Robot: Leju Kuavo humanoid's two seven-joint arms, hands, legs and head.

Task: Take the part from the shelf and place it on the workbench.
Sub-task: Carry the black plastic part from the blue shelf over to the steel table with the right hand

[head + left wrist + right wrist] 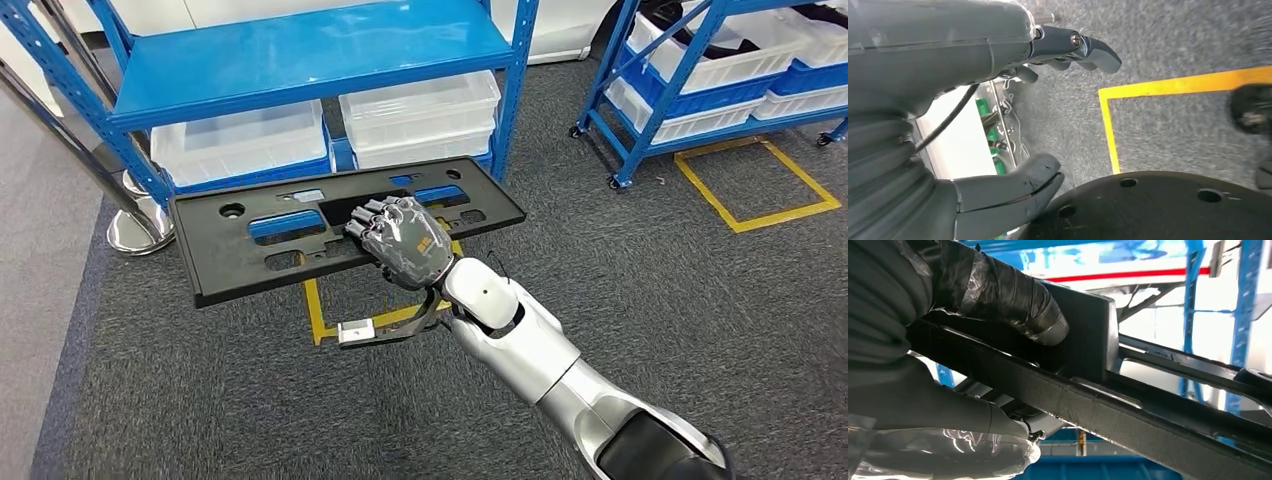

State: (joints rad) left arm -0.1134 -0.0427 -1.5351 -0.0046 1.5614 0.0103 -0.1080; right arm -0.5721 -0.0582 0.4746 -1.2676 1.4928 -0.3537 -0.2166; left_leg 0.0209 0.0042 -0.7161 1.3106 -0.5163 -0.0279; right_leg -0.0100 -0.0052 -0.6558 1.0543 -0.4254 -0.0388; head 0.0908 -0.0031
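Grey carpet marked with yellow tape spreads beneath a blue metal shelf rack stacked with clear plastic bins. Held out in front of the rack, free of its shelves, is the part — a long flat black plastic panel with cut-out slots — gripped at its near middle edge by the robot's right hand, fingers over the top. Judging from this, the pickup looks done; the carry and the placing on the workbench remain. Seen from the right wrist, the right hand's taped fingers clamp the panel's rim. Over bare carpet, the left hand hangs with thumb and fingers apart, holding nothing.
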